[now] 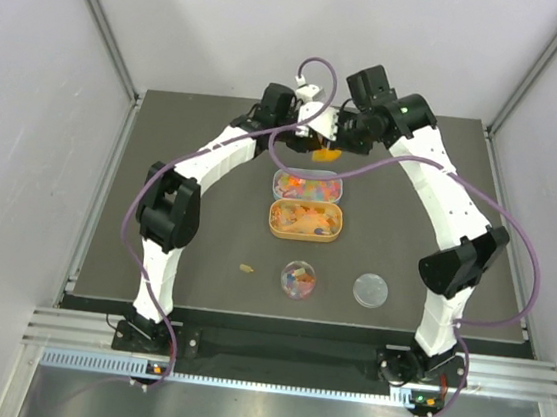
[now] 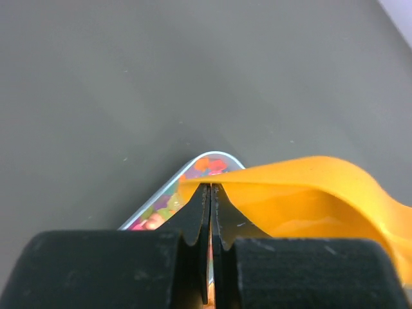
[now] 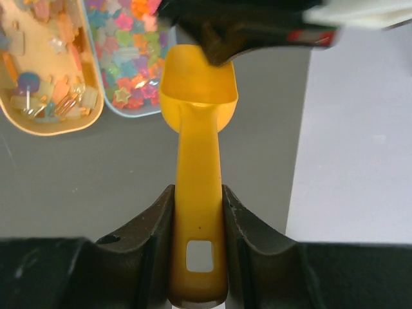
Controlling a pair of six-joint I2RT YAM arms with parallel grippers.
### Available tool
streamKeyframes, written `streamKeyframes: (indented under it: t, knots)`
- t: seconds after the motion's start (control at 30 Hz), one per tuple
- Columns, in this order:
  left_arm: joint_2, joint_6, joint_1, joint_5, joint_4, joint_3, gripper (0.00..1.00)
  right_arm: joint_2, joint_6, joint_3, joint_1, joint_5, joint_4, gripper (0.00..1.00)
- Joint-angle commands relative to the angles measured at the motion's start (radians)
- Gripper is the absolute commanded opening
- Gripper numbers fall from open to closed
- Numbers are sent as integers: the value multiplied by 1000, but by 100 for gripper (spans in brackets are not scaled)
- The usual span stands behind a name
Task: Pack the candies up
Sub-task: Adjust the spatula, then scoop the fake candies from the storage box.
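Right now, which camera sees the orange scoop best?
The right wrist view. There the scoop shows from handle to bowl, squeezed in the right claw. The left wrist view catches only part of the scoop past the shut left claw. The top view shows just a tiny orange bit between the two claws.

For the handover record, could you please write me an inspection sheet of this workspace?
Surface: dark mat, flat.
Job's things: candies in the clear tub, the orange tray and the round jar; a round clear lid lies apart on the mat.
Clutter: one stray yellowish piece beside the jar.
Grippers: right pincer shut on the scoop handle; left pincer shut, tips at the scoop's bowl.
Cables: purple cables along both arms, looping above the pincers.
Surroundings: pale walls, metal rail at the near edge.
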Motion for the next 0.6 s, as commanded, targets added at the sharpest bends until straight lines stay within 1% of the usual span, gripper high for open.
streamKeyframes:
  t: [0.0, 0.1, 0.13, 0.23, 0.4, 0.57]
  knots:
    - [-75, 27, 24, -83, 18, 3, 2, -105, -30, -189, -27, -43, 50, 0]
    - [-149, 45, 72, -124, 29, -49, 8, -150, -79, -300, -55, -34, 63, 0]
    - [-178, 50, 86, -132, 29, -65, 16, -152, -79, -308, -59, -40, 55, 0]
    - [-216, 67, 133, -152, 18, -132, 25, -147, -73, -332, -75, -63, 49, 0]
    - [-233, 70, 189, -146, -17, -244, 26, -118, -70, -328, -81, -65, 72, 0]
    - [-226, 81, 202, -127, -34, -292, 25, -81, -96, -317, -88, -50, 81, 0]
